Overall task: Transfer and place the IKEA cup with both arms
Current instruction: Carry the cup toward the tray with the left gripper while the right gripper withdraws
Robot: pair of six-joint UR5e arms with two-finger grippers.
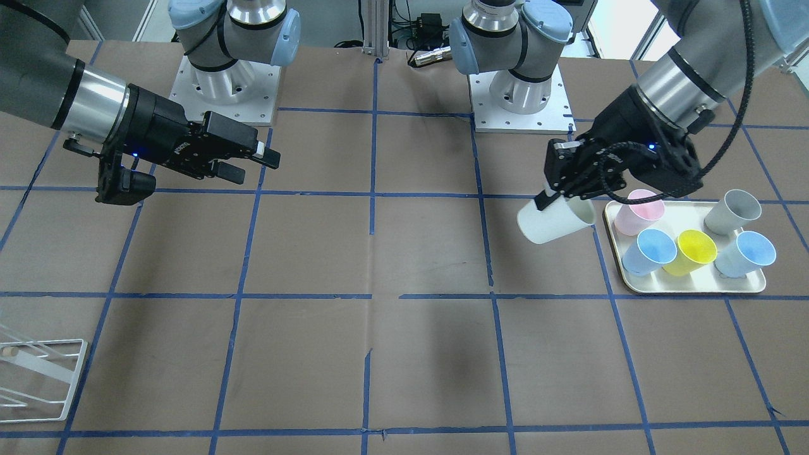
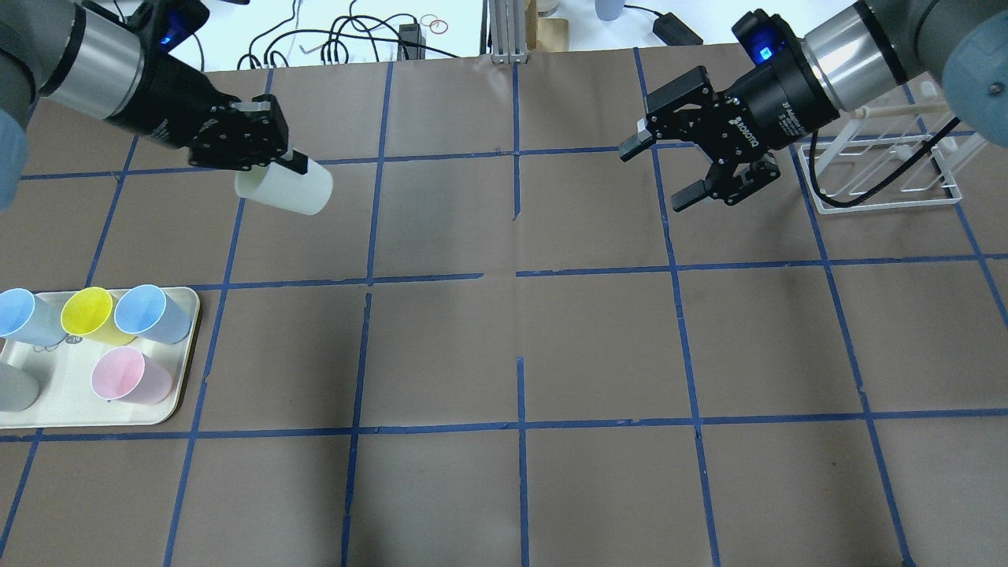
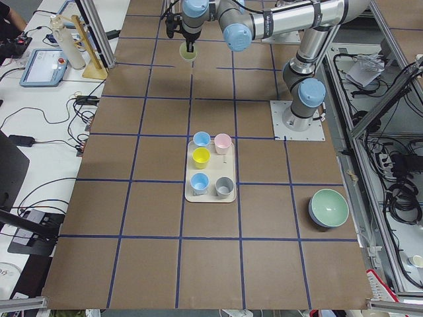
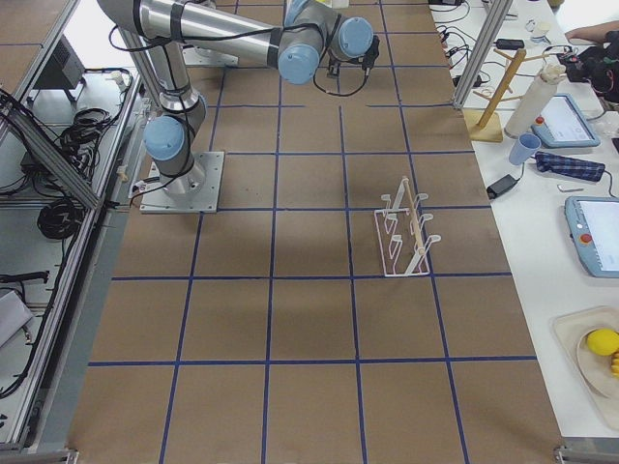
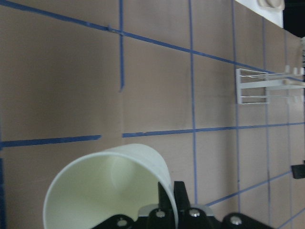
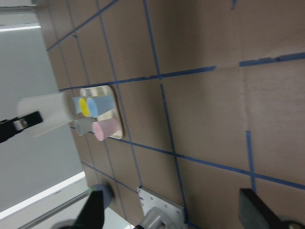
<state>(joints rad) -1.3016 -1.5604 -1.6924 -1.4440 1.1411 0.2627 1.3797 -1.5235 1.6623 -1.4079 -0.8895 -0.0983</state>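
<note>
The IKEA cup (image 1: 555,220) is plain white. My left gripper (image 1: 548,197) is shut on its rim and holds it tilted on its side above the table, just left of the tray in the front-facing view. In the overhead view the IKEA cup (image 2: 286,187) hangs from the left gripper (image 2: 285,163) at upper left. The left wrist view shows the cup's open mouth (image 5: 109,191) with one finger inside the rim. My right gripper (image 2: 660,172) is open and empty at upper right; in the front-facing view the right gripper (image 1: 253,162) is at the left.
A cream tray (image 2: 183,386) at the table's left holds two blue cups, a yellow cup (image 2: 88,313), a pink cup (image 2: 126,376) and a grey cup. A white wire rack (image 2: 882,169) stands behind the right gripper. A green bowl (image 3: 328,208) sits near the robot's base.
</note>
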